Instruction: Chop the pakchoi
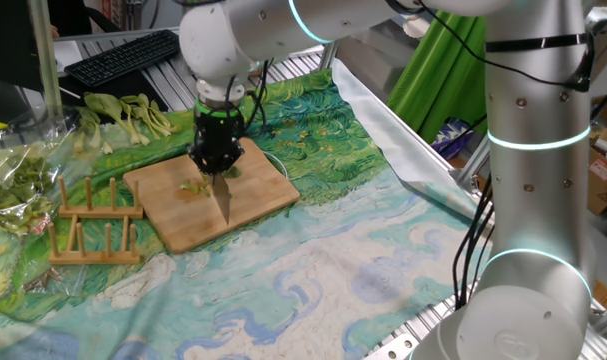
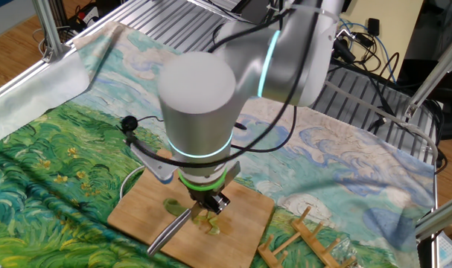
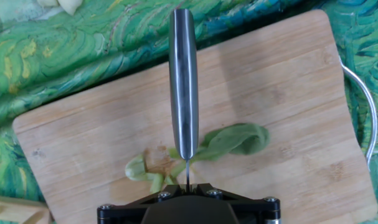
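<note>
While seen from one fixed view, stood upright over a bamboo cutting board left of the frame's middle: the white robot arm, gripper pointing down, jaws clenched on a knife. Blade angled down onto the board, tip toward the lower edge. Lay just left of the blade, on the board: the pakchoi, small and green. Sat at the board's lower left a wooden rack; lay toward the upper left a bunch of pale-stemmed stalks; showed at the far left edge greens in clear plastic. Covered the surface: a painted cloth in greens and blues. Rested at the upper left a black keyboard.

From the other fixed view, filled the middle of the frame: the arm's big white joint, with the gripper below it and the knife slanting to the lower left. Lay beside the blade, on the board, the pakchoi in small pieces. Poked in at the lower right: the rack.

From the hand view, ran the knife straight up the middle, seen along its spine. Lay across the board under the blade the pakchoi: dark leaf to the right, pale stem bits to the lower left. Curved at the right edge the board's metal handle.
</note>
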